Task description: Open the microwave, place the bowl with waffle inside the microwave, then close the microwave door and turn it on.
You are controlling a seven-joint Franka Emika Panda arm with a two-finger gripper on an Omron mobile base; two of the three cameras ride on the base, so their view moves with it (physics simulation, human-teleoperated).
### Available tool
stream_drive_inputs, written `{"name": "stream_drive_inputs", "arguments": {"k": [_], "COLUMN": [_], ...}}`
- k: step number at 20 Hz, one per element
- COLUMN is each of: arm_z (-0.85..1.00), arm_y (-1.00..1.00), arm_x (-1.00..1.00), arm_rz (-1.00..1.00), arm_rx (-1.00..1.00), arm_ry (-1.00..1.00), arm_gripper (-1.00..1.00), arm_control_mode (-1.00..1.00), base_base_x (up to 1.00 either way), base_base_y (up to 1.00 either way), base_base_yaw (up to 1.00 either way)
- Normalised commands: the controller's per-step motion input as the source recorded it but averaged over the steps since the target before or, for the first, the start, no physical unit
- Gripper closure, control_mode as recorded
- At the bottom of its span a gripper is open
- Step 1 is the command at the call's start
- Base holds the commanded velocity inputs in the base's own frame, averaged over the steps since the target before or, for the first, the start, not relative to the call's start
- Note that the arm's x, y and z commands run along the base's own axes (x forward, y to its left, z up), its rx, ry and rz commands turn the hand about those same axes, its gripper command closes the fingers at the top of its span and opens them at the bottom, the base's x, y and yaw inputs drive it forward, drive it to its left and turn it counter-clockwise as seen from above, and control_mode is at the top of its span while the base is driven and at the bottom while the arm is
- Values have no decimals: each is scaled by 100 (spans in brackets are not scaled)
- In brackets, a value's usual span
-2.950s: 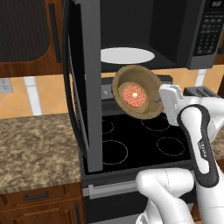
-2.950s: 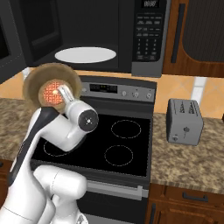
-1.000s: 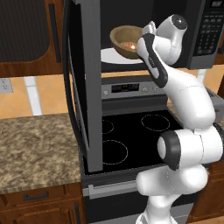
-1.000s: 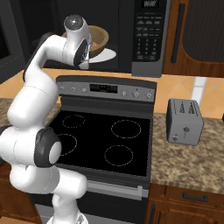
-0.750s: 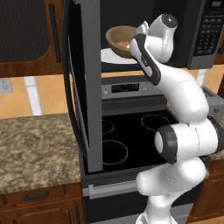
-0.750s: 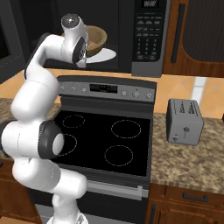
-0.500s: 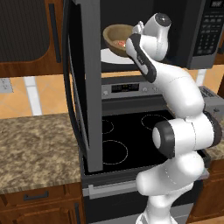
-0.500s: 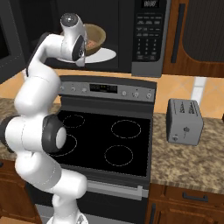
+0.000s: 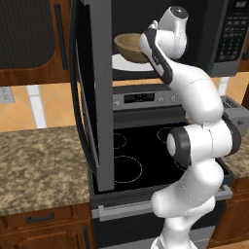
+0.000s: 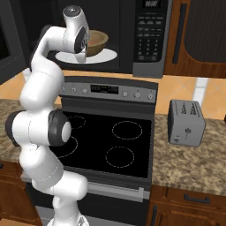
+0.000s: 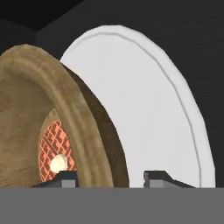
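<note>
At the bowl's rim, the tool has one finger inside and one outside the wall, open, not clamped on it. I see the bowl inside the microwave cavity, on the white round plate, with the waffle sitting in the bowl bottom. Microwave door hangs wide open at the left, over the stove

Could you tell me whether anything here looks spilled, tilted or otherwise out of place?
Nothing stands out. The bowl sits level on the microwave's white plate, the waffle lies inside it, and the microwave door is wide open.
</note>
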Motion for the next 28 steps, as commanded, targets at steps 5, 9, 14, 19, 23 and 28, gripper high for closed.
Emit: {"name": "stream_drive_inputs", "arguments": {"k": [5, 9, 14, 19, 23, 28], "arm_z": [0, 0, 1, 10, 8, -1], "arm_y": [0, -2, -5, -3, 0, 0], "arm_x": [-35, -44, -84, -95, -86, -100], "arm_rz": [7, 13, 8, 10, 10, 1], "arm_rx": [1, 3, 0, 0, 0, 0], "arm_ry": [-45, -29, -11, -21, -22, -5], "arm_gripper": [-100, -100, -100, -100, -100, -100], "arm_control_mode": [-100, -100, -100, -100, -100, -100], "base_base_x": [0, 0, 0, 0, 0, 0], "base_base_y": [0, 0, 0, 0, 0, 0], "base_base_yaw": [0, 0, 0, 0, 0, 0]}}
